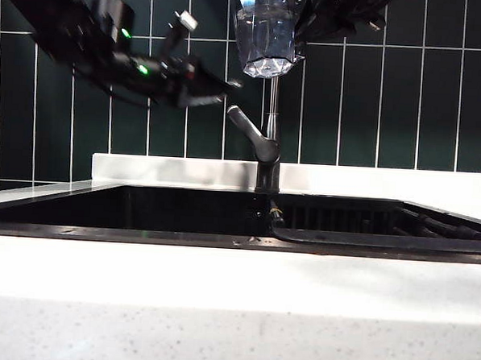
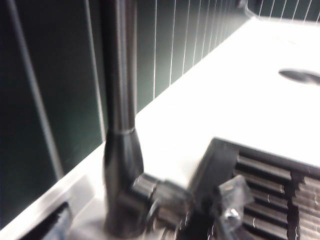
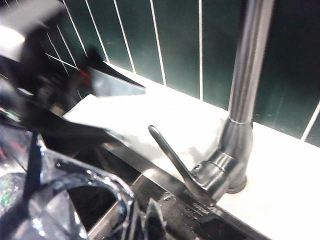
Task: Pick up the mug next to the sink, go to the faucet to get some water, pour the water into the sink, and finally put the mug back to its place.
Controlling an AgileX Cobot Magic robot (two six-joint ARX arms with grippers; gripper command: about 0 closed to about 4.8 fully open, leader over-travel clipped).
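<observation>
My right gripper (image 1: 301, 30) clamping the mug (image 1: 267, 32) high above the sink (image 1: 141, 234), my left gripper (image 1: 217, 88) hanging wide apart, empty, near the faucet (image 1: 266, 153) lever.

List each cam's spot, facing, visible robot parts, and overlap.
Exterior: level with the counter front, facing the tiled wall; faucet, sink, both arms, right gripper holding the mug.
Left wrist: beside the faucet; gripper parts blurred.
Right wrist: above the sink, mug, left gripper.
All share the faucet.
</observation>
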